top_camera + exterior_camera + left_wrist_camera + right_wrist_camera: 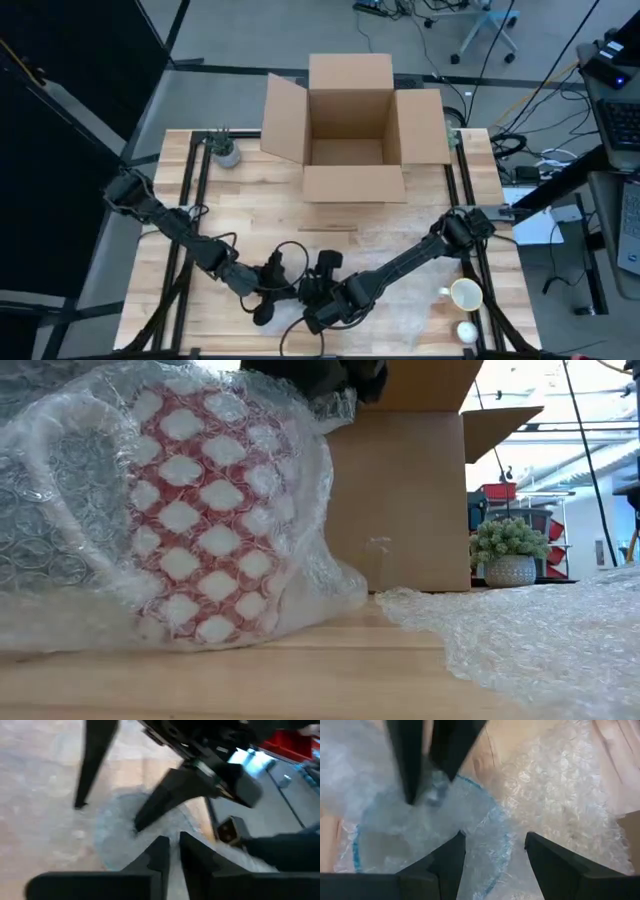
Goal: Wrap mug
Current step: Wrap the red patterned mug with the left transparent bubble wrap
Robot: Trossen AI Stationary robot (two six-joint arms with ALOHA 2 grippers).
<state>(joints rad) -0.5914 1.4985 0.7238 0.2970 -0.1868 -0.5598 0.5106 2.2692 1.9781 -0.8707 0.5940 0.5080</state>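
Mug [195,525], red with white patterning and already swathed in bubble wrap [470,827], lies on the wooden table [390,255] right under both claws at the near edge: the left claw [172,847] has its fingers nearly together, while the right claw [495,852] hangs spread above the wrap, holding nothing. With only the left claw pinching the loose wrap, it could spring open or snag as the arms pull away. Beyond the claws stands an open cardboard box [350,125], with a small potted plant [226,152] beside it.
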